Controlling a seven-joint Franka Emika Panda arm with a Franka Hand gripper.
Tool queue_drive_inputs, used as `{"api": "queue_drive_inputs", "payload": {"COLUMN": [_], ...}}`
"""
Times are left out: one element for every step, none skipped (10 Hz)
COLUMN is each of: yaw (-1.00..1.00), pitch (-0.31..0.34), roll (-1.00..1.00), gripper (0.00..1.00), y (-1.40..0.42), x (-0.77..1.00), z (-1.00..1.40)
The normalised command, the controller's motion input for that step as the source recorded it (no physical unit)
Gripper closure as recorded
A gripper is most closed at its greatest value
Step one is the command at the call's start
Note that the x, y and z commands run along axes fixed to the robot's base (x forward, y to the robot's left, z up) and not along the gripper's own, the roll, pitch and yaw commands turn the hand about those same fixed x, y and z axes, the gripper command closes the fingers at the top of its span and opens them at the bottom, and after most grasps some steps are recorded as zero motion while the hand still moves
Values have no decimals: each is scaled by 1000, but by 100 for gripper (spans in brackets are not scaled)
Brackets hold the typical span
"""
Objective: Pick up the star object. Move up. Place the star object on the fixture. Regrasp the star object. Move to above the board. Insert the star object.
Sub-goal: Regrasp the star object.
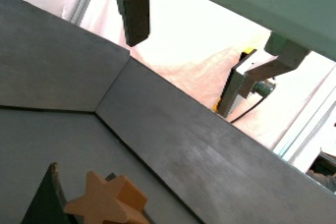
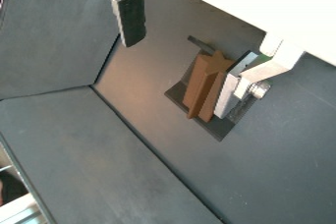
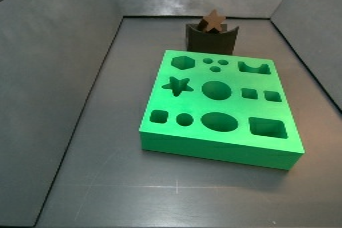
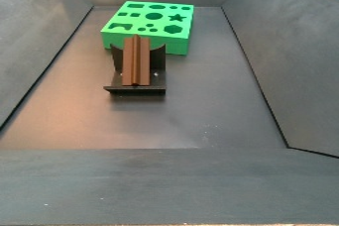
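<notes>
The star object [image 3: 213,21] rests on the fixture [image 3: 210,39] behind the board [image 3: 218,105]. The gripper [image 2: 191,33] hangs high above, jaws wide and empty. A misaligned regrasp could tip it.

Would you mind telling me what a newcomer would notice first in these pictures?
The bright green board with its shaped holes dominates the dark floor. Behind it in a side view, the brown star object rests on the dark fixture. The gripper hangs above, jaws apart and empty.
</notes>
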Motion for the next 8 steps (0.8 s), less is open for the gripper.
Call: {"api": "queue_drive_inputs", "payload": {"yaw": [214, 204, 168, 129, 92, 50, 26, 3], "pitch": [-15, -56, -73, -84, -90, -95, -92, -82], "roll": [326, 306, 267, 223, 182, 132, 103, 79], "gripper": [0, 0, 0, 0, 0, 0, 0, 0], "y": [75, 72, 61, 54, 49, 42, 38, 35], "x": [39, 38, 46, 53, 62, 78, 88, 100], "z": [-1000, -1000, -1000, -1000, -1000, -1000, -1000, -1000]}}
